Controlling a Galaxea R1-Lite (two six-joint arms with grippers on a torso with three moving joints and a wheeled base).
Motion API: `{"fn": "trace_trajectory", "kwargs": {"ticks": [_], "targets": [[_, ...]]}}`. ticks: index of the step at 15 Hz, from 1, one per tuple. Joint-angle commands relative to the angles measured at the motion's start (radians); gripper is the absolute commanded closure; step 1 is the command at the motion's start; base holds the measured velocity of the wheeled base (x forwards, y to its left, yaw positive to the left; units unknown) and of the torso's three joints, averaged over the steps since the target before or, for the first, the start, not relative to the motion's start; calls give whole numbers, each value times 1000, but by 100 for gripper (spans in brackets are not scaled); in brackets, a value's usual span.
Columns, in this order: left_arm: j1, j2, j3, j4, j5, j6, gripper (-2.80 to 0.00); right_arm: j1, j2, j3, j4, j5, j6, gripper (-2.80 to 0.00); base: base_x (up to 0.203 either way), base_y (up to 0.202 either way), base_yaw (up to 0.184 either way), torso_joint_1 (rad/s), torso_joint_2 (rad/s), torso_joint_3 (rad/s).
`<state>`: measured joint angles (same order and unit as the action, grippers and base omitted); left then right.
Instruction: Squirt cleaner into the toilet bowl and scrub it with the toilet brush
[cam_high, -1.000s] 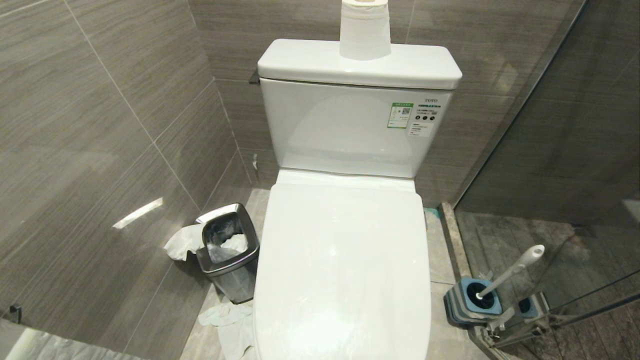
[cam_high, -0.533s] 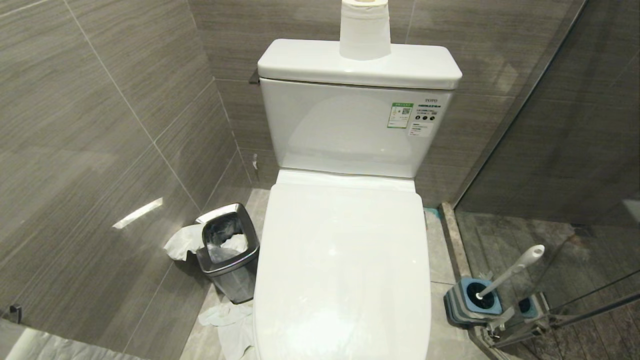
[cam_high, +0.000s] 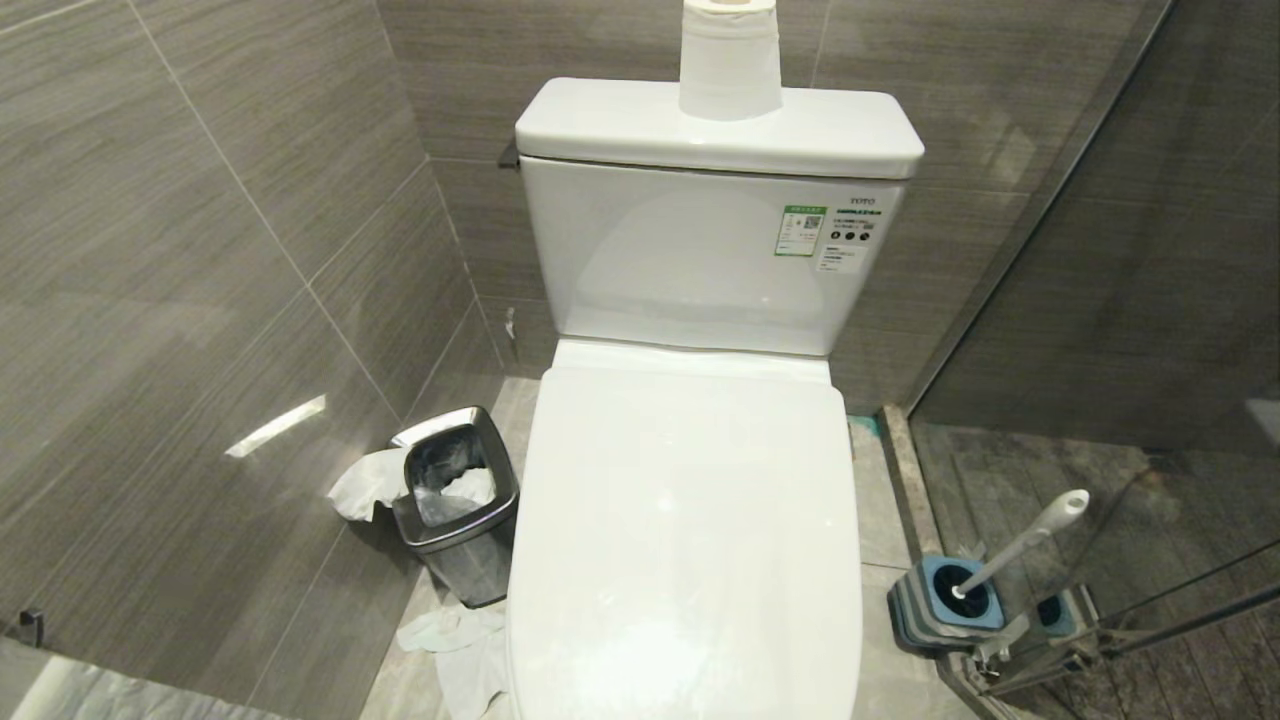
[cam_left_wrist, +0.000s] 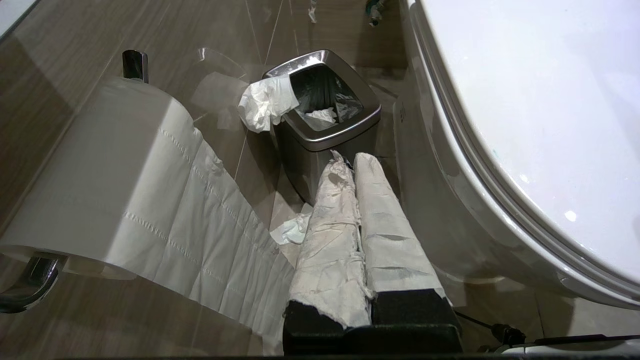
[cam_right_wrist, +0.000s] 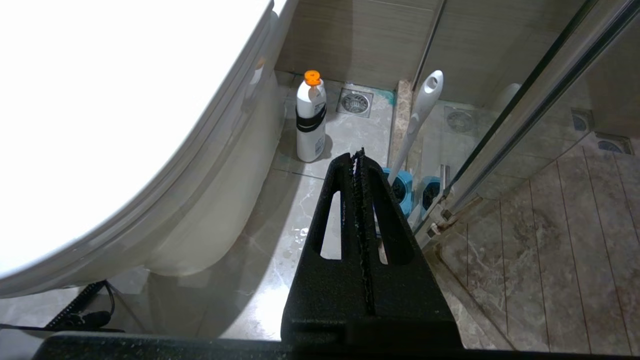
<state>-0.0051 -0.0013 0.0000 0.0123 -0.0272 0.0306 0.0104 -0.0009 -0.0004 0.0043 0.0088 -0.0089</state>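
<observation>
Beside a closed white toilet in a grey-tiled stall, a two-armed cleaning robot waits with both arms hanging low and nothing in hand. The lid lies flat over the toilet bowl, hiding the basin entirely, so no cleaner can go in until it is lifted. The left gripper, its fingers wrapped in white paper or tape and pressed together empty, hangs by the toilet's left flank, just in front of a small steel waste bin with crumpled tissue at its rim and a wall-mounted paper roll nearby. The right gripper, bare black jaws shut on nothing, hangs on the opposite side over the floor. Within that arm's reach stands a white bottle with an orange cap, upright against the toilet's base near a floor drain; it is probably the cleaner, though its label cannot be read. The toilet brush leans in its blue-and-grey holder by the glass shower screen, handle angled up and away from the toilet, easy for the right arm to take. A spare paper roll sits on the tank.
</observation>
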Motion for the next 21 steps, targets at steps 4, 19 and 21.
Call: {"fn": "trace_trajectory", "kwargs": {"ticks": [4, 19, 21], "targets": [[1, 1, 0, 0, 0, 0, 0, 0, 1, 0, 0, 0, 0, 0, 0, 0, 0, 0, 0, 0], [1, 1, 0, 0, 0, 0, 0, 0, 1, 0, 0, 0, 0, 0, 0, 0, 0, 0, 0, 0], [1, 1, 0, 0, 0, 0, 0, 0, 1, -1, 0, 0, 0, 0, 0, 0, 0, 0, 0, 0]]}}
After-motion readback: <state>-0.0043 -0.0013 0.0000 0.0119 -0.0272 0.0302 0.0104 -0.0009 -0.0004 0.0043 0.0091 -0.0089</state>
